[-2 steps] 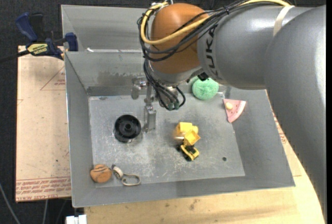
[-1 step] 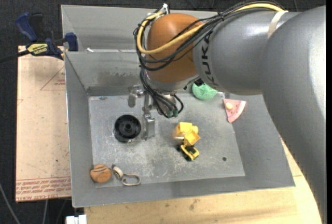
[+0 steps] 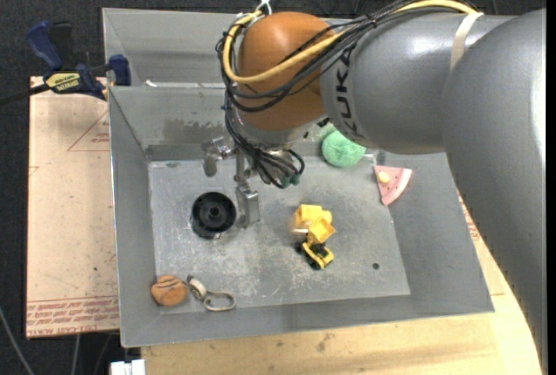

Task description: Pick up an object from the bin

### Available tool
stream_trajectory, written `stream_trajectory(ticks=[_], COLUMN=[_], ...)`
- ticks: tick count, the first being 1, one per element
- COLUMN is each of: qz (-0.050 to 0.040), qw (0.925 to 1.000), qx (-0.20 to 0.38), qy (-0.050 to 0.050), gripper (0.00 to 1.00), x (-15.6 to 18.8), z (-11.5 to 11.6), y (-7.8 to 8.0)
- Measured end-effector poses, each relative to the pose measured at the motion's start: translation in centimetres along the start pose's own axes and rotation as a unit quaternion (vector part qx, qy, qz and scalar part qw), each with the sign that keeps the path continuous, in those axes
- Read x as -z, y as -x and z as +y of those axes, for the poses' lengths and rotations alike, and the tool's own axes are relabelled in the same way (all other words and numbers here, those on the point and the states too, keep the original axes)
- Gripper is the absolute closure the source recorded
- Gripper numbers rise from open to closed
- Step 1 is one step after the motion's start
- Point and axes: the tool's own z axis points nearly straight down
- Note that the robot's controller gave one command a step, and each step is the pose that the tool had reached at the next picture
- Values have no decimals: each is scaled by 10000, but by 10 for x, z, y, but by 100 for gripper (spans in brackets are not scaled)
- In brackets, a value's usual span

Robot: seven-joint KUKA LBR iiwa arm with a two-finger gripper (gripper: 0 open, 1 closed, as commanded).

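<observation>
While the camera view looks down into the grey bin (image 3: 132,182), the gripper (image 3: 230,194) hangs low over the left half of the floor, its two fingers (image 3: 249,210) spread apart with nothing between them. Just beside the nearer finger, to its left, lies a black round piece (image 3: 213,215) with a hollow middle, flat on the floor; it is the closest thing to the gripper and, in my judgement, the likeliest pick. The risks come from that closeness. The piece sits to one side of the open gap rather than inside it, so a straight descent could land a finger on its rim and tip it or shove it toward the left wall. It is also low and round, so closing fingers might skate over the top and come up with nothing. The dark cable loops (image 3: 276,167) hanging under the orange cover (image 3: 278,61) could brush anything near them. Counted, the bin holds five things, one of each: the black round piece, a yellow toy vehicle (image 3: 314,234) near the centre, a green lump (image 3: 342,148) toward the back, a pink wedge (image 3: 393,184) at the right, and a brown ball on a metal ring (image 3: 170,290) in the front left corner.
</observation>
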Motion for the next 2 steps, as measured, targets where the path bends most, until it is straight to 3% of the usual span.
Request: stream_trajectory(ticks=[1,2], qz=[-20,-66], qw=[9995,9987], qx=[-330,514], qy=[0,1], gripper=[0,100], x=[-68,-88], z=[7,3], y=[-6,-5])
